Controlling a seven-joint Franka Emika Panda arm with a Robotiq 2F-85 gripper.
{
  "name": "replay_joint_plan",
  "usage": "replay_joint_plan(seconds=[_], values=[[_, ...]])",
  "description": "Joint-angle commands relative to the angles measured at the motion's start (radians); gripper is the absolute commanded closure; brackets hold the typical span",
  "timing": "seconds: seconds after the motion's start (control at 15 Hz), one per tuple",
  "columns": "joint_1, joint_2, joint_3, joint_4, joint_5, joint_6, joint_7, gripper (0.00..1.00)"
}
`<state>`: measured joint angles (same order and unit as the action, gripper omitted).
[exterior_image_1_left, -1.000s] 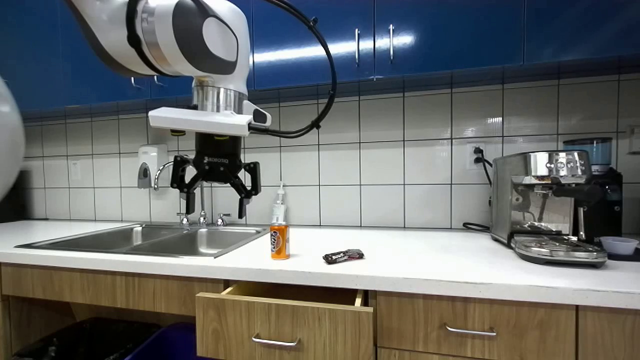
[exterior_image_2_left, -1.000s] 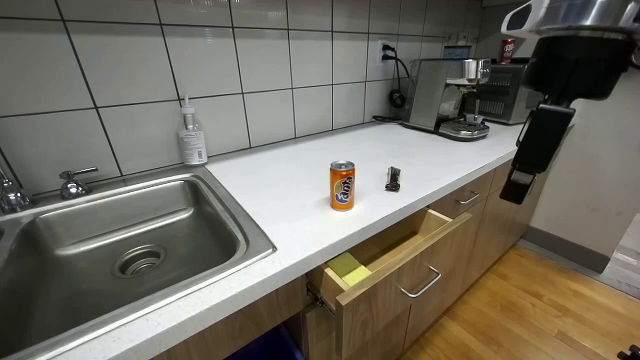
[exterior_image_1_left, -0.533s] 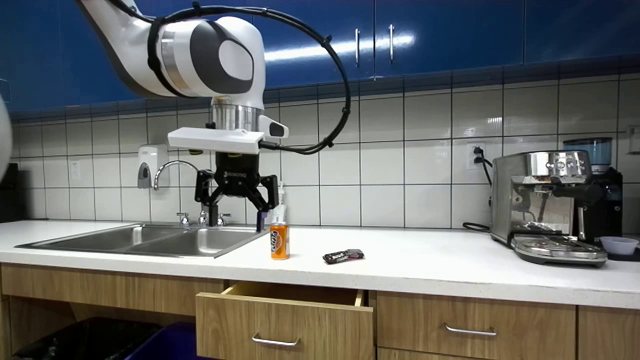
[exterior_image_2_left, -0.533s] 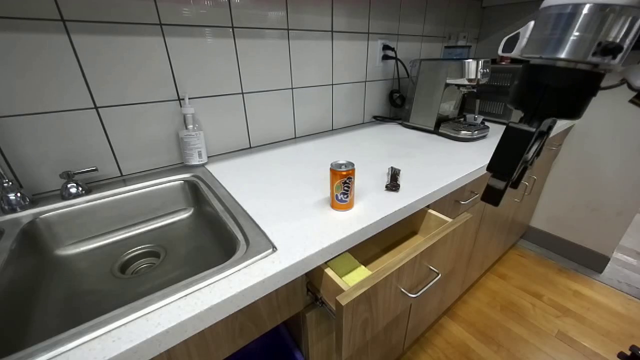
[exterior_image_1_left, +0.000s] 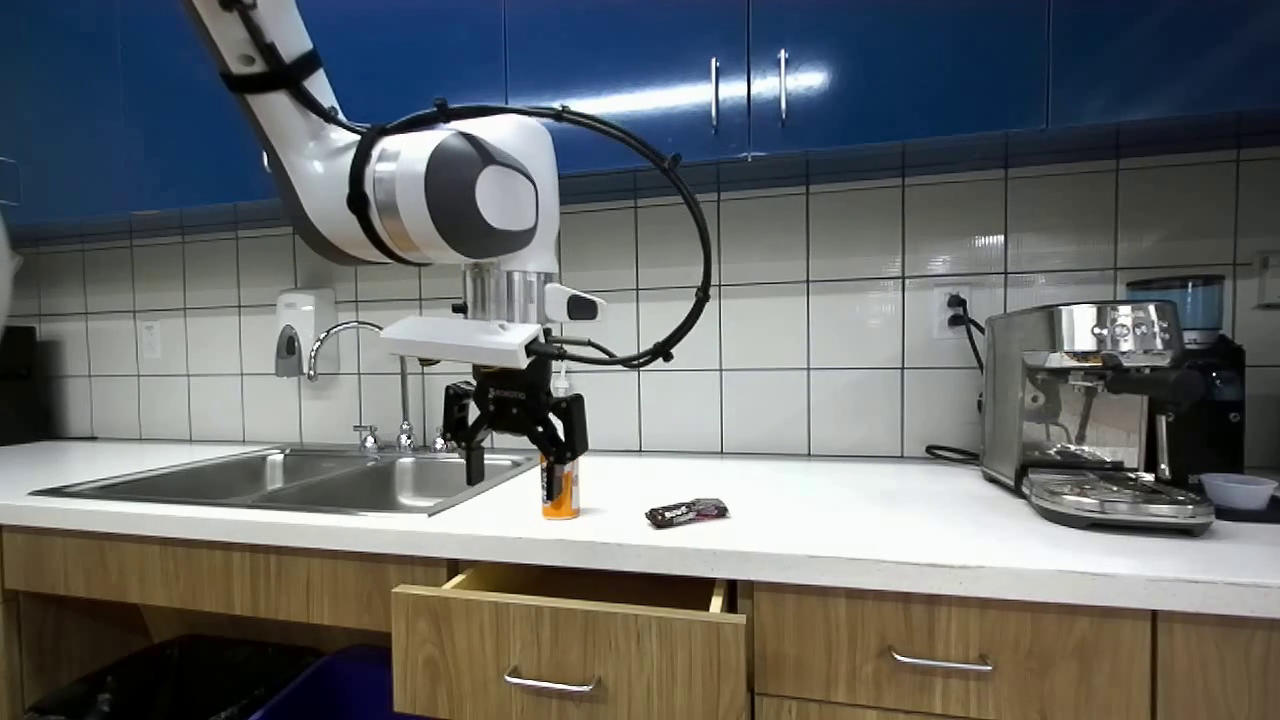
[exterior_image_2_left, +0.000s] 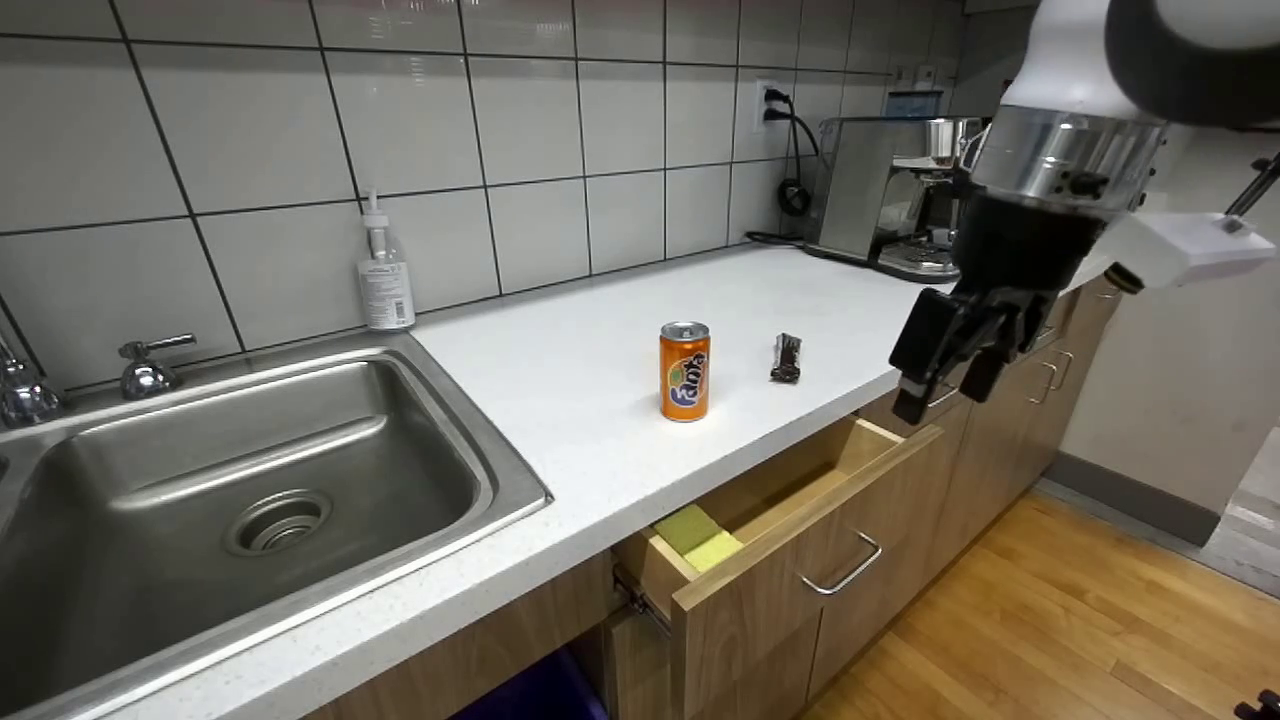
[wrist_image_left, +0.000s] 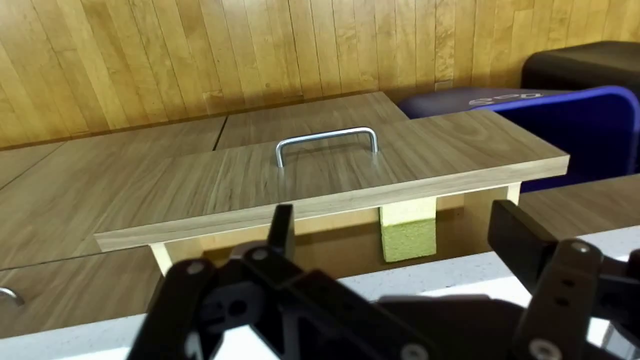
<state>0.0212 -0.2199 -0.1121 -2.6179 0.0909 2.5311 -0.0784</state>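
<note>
My black gripper (exterior_image_1_left: 514, 486) hangs open above the half-open wooden drawer (exterior_image_2_left: 800, 520), with nothing between its fingers and touching nothing visible. In the wrist view a yellow-green sponge (wrist_image_left: 409, 232) lies inside the drawer, framed between the spread fingers (wrist_image_left: 520, 235). The metal drawer handle (wrist_image_left: 327, 136) shows beyond it. On the counter an orange Fanta can (exterior_image_2_left: 685, 375) stands upright; one finger partly covers it in an exterior view. Beside the can a dark wrapped bar (exterior_image_2_left: 786, 358) lies flat, apart from the gripper.
A steel sink (exterior_image_2_left: 270, 520) with a faucet (exterior_image_1_left: 405, 400) and a soap bottle (exterior_image_2_left: 385, 275) stands along the tiled wall. An espresso machine (exterior_image_1_left: 1090, 400) is further along the white counter (exterior_image_1_left: 850, 500). Below the counter sits a purple bin (wrist_image_left: 560, 130).
My gripper has come down, shifting right in an exterior view and nearer the can and drawer in the other angle. It has stayed open. Can, bar and drawer have not moved.
</note>
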Motion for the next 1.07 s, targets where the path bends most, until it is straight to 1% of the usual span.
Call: replay_joint_plan(seconds=[0.0, 0.13, 0.2, 0.4, 1.0], values=[[-0.015, 0.114, 0.031, 0.078, 0.028, 0.042, 0.088, 0.0], [-0.014, 0.15, 0.038, 0.106, 0.022, 0.023, 0.098, 0.0], [-0.02, 0.101, 0.033, 0.057, 0.011, 0.03, 0.069, 0.0], [-0.02, 0.142, 0.04, 0.085, 0.01, 0.03, 0.078, 0.0], [-0.02, 0.145, 0.041, 0.09, 0.009, 0.03, 0.079, 0.0]])
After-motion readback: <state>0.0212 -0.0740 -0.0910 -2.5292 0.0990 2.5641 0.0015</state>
